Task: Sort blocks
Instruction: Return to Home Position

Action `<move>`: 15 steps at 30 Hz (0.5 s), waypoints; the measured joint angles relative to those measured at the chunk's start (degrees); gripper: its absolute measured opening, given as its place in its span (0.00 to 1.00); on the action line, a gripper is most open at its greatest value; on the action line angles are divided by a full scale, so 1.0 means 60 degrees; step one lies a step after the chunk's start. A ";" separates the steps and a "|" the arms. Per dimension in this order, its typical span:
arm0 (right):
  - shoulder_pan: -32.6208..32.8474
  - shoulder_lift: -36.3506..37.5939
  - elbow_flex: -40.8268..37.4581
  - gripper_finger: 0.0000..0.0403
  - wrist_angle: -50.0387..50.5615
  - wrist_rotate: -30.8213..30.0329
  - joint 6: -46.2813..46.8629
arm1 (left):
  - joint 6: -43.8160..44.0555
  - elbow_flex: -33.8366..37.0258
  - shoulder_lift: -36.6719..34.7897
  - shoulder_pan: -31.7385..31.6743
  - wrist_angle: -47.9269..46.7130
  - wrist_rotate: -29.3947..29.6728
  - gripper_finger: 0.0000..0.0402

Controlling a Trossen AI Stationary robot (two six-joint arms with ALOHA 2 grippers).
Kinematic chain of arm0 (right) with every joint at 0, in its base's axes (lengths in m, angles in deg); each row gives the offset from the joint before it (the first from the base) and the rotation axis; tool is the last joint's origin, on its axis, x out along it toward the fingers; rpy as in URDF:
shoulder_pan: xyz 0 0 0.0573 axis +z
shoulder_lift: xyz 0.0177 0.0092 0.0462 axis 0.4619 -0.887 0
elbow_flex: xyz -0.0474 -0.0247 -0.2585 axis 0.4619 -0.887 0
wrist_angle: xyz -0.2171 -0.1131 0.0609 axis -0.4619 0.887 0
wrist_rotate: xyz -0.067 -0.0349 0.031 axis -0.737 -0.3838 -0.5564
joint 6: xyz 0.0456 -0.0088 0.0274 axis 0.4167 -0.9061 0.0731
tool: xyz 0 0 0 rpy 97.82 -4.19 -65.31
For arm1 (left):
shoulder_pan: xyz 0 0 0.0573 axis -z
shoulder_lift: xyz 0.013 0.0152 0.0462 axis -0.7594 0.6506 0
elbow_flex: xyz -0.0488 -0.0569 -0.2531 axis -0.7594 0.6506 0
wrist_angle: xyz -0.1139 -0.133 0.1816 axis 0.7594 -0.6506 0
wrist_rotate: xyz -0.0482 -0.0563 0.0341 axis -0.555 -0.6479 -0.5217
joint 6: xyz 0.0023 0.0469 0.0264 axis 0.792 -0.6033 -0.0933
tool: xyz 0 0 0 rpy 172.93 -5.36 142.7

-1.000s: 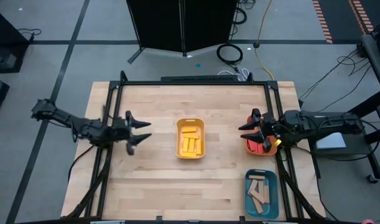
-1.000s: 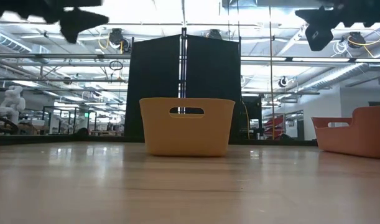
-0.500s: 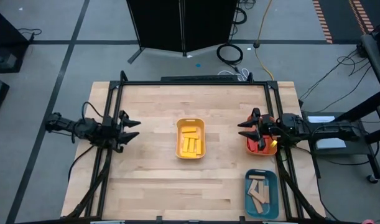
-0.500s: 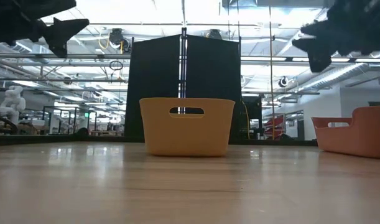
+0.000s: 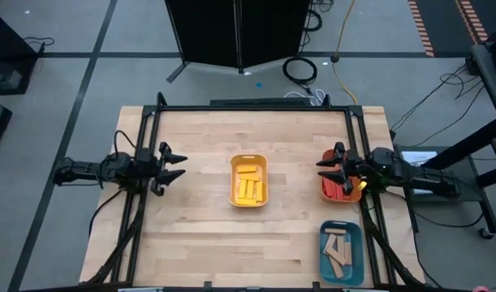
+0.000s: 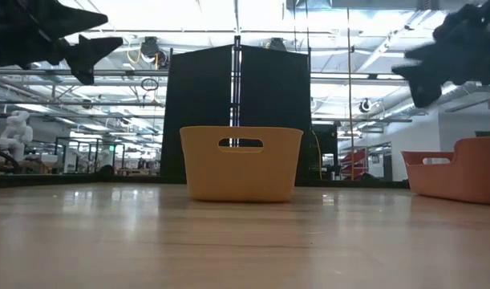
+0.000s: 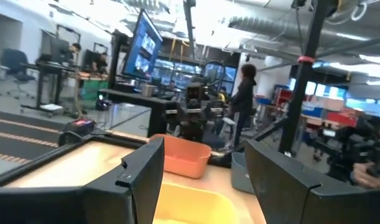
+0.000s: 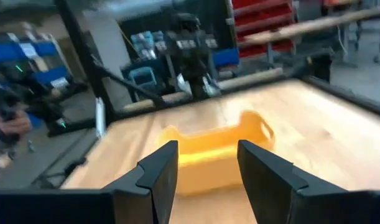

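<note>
Yellow blocks (image 5: 248, 185) lie in the yellow tray (image 5: 233, 180) at mid-table. Red blocks (image 5: 338, 193) lie in the orange tray (image 5: 355, 197) at the right edge, and tan blocks (image 5: 339, 250) lie in the teal tray (image 5: 322, 251) near the right front corner. My left gripper (image 5: 178, 165) hovers open over the table's left edge, pointing at the yellow tray. My right gripper (image 5: 323, 172) hovers open above the orange tray's left side, pointing toward the table's left. Both hold nothing.
The black frame rails (image 5: 144, 162) run along the table's left, right and far sides. Bare wood lies between the left gripper and the yellow tray (image 6: 240, 164). In the left wrist view a person (image 7: 242, 99) stands in the room beyond the orange tray (image 7: 183, 155).
My left arm has drawn back toward the table's left edge and its gripper has sunk a little. My right gripper has drawn back slightly toward the right edge and come lower over the orange tray. Both have stayed open. The trays and blocks have kept still.
</note>
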 joint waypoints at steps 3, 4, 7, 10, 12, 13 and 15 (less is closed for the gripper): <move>-0.0004 -0.0103 -0.0145 0.40 -0.0025 -0.0192 -0.0095 | 0.0018 0.0001 0.0056 -0.0127 -0.0063 -0.0419 0.54; -0.0004 -0.0015 -0.0256 0.40 -0.0178 -0.0217 -0.0127 | 0.0014 0.0001 0.0044 -0.0124 -0.0093 -0.0498 0.54; -0.0001 -0.0013 -0.0680 0.40 -0.0572 -0.0785 -0.0241 | -0.0020 -0.0007 0.0084 -0.0123 -0.0226 -0.0586 0.54; -0.0004 -0.0172 -0.0941 0.40 -0.1234 -0.1463 -0.0310 | -0.0022 -0.0006 0.0089 -0.0123 -0.0812 -0.0548 0.54; -0.0001 -0.0148 -0.0945 0.40 -0.1209 -0.1468 -0.0625 | -0.0008 -0.0007 0.0093 -0.0123 -0.1062 -0.0523 0.54; 0.0003 -0.0142 -0.0942 0.40 -0.1210 -0.1509 -0.0711 | -0.0005 -0.0004 0.0092 -0.0123 -0.1156 -0.0518 0.54; 0.0000 -0.0220 -0.0941 0.40 -0.1201 -0.1562 -0.0781 | -0.0005 -0.0007 0.0089 -0.0123 -0.1359 -0.0505 0.54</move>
